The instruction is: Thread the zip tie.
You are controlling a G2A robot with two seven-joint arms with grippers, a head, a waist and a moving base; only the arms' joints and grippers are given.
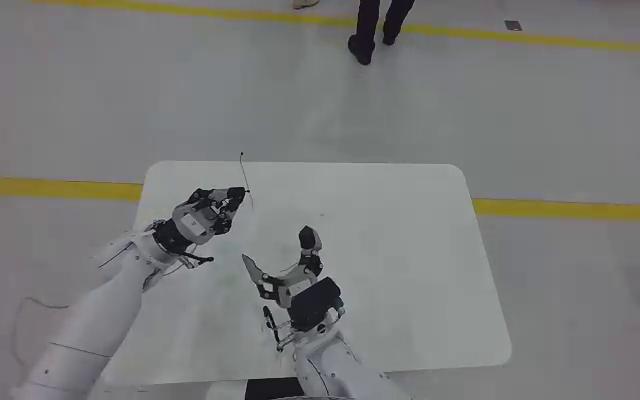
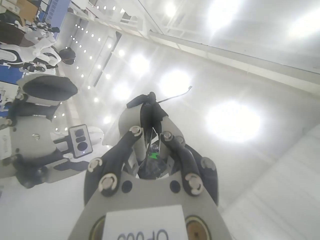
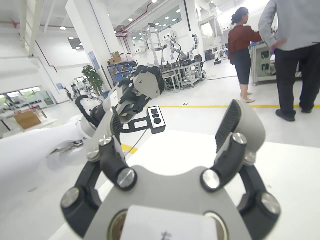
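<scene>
Fingertips pressed together on a thin black zip tie (image 2: 175, 96), the left gripper (image 2: 149, 103) holds the strap so that a length of it juts clear past the pads, ending in a small thickening that may be the head. From above, the zip tie rises as a fine dark line from that gripper, just inside the far-left corner of the tabletop (image 1: 400, 250), its tip reaching past the far edge. The right gripper (image 3: 172, 123) hangs with its ribbed fingers (image 3: 231, 119) spread wide and nothing between them, over the tabletop left of centre and nearer the near edge, apart from the zip tie and facing the left gripper. No loop shows along the strap and neither end is seen entering the other, so the threading looks not yet begun. The pick-up is done; bringing the ends together, feeding the tail through the head and drawing it tight appear left to do. Whether more strap trails behind the closed fingers cannot be told.
</scene>
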